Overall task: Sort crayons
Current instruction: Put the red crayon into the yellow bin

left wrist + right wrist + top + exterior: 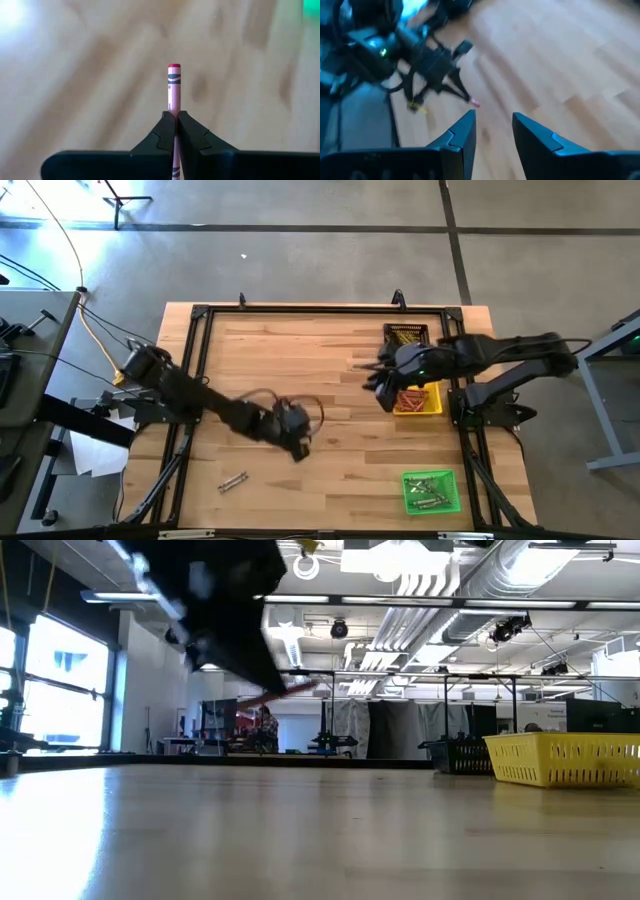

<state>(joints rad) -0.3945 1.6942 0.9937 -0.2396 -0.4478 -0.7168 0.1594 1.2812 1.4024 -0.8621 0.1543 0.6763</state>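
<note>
The left pincer (176, 125) holds a pink crayon (173, 90) only by a thin pinch between its tips above the table (330, 360), so it may pivot or slip loose, while the right pincer (492, 131) moves part open over bare table, to the left of the yellow tray (432, 408).

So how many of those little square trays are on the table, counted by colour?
Black tray: 1
Yellow tray: 1
Green tray: 1
Total: 3 trays, all along the right side of the table in the high view.
</note>
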